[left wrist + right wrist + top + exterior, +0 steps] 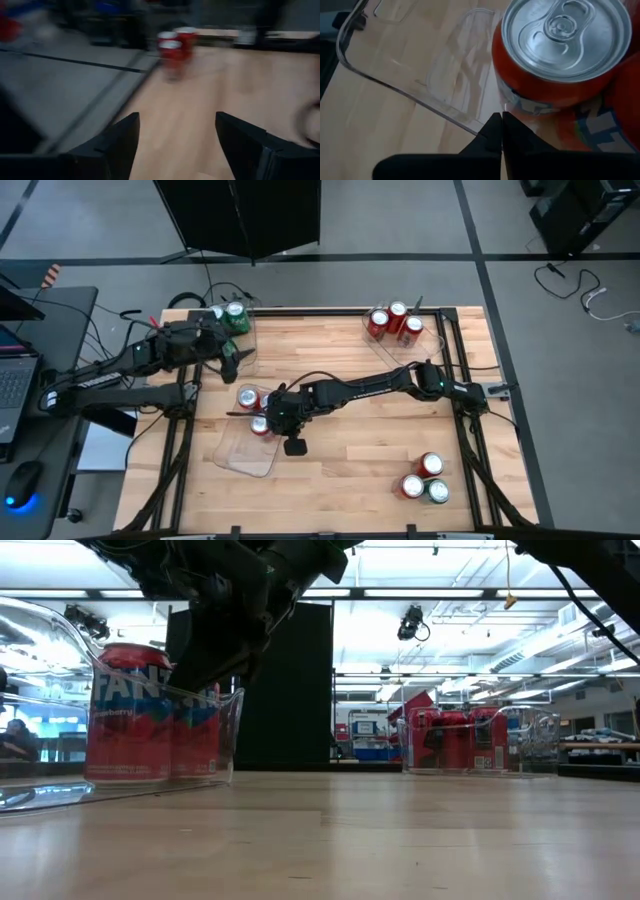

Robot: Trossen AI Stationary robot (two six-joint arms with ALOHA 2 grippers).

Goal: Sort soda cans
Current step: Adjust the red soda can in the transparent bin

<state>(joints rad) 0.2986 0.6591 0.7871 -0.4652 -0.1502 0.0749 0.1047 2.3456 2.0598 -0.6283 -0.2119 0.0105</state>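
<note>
In the high view, three red soda cans (248,398) (260,423) stand upright at the far end of a clear tray (245,452) left of the table's middle. My right gripper (272,416) reaches across from the right and is shut just beside them. Its wrist view shows the nearest red can (545,75) with its silver top (565,30), and my shut fingertips (502,120) beside it. My left gripper (235,362) is open and empty, near the tray of green cans (230,315) at the far left corner. My right gripper's shut fingertips (496,125) point down near the top of the red can's side (520,102), next to the clear tray's rim (445,112). I cannot tell whether they touch the can or the tray.
Three red cans (395,322) stand in a clear tray at the far right corner and show in the low view as red cans (460,740). Two red cans and a green one (425,478) stand loose near the right near corner. Bare wood lies between.
</note>
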